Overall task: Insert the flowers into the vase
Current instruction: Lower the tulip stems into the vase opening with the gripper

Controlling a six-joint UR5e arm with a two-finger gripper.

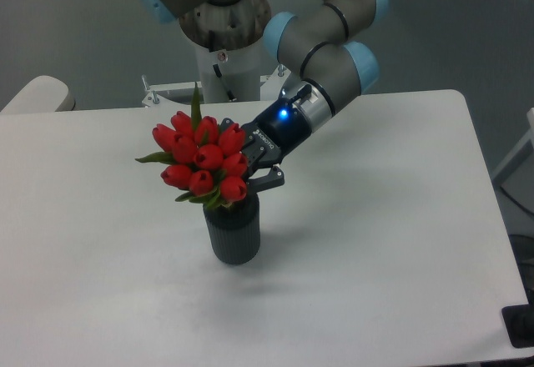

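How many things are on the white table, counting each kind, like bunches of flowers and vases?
Bunch of red tulip flowers with green leaves: 1
Small dark grey ribbed cylinder vase: 1
Total: 2
The robot's black two-finger gripper sits behind the bunch above the vase.

Arm angled down-left from base; gripper low, wrist light lit blue, fingers partly hidden.

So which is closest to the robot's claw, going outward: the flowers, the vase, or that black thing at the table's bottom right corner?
1. Flowers: right at the gripper, in front of its fingers.
2. Vase: just below it.
3. Black thing: far off, at the table's bottom right edge.
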